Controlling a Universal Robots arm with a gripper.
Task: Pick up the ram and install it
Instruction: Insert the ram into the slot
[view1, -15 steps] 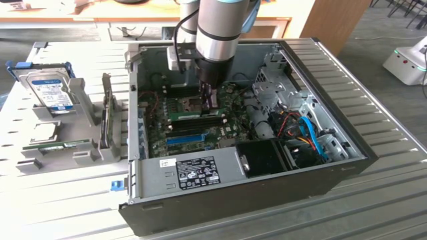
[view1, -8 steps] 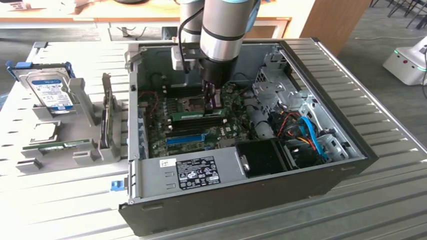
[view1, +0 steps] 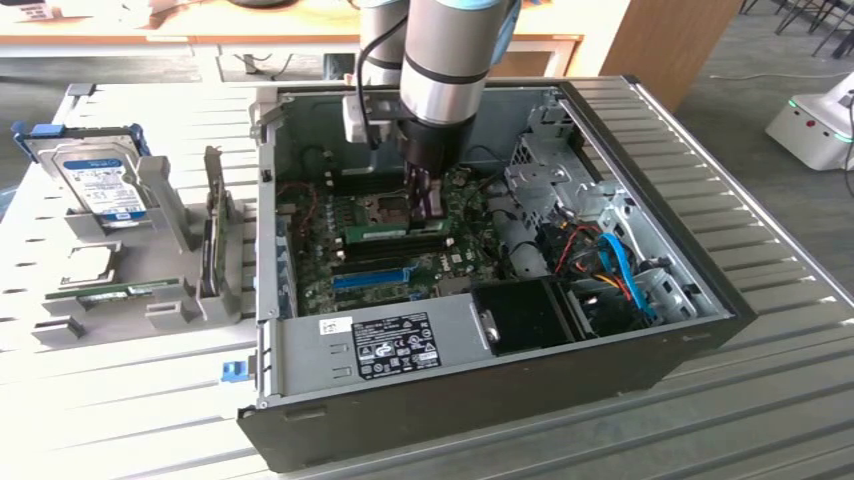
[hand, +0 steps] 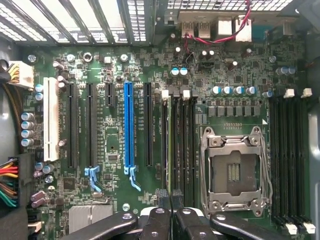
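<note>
Item: pincer (view1: 427, 212), centre of the exterior view, reaching into the open case (view1: 667, 340) on the desk (view1: 787, 400). You see it narrow, its pads (hand: 164, 196) pinched on the ram (view1: 378, 232).
Item: ram, green, on edge, running along the black slots (hand: 186, 150) between the blue slot (hand: 129, 125) and the socket (hand: 234, 170). You cannot tell whether it is seated.

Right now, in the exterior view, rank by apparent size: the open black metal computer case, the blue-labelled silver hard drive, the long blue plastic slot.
Largest: black computer case.
Then silver hard drive.
Smallest: long blue slot.
</note>
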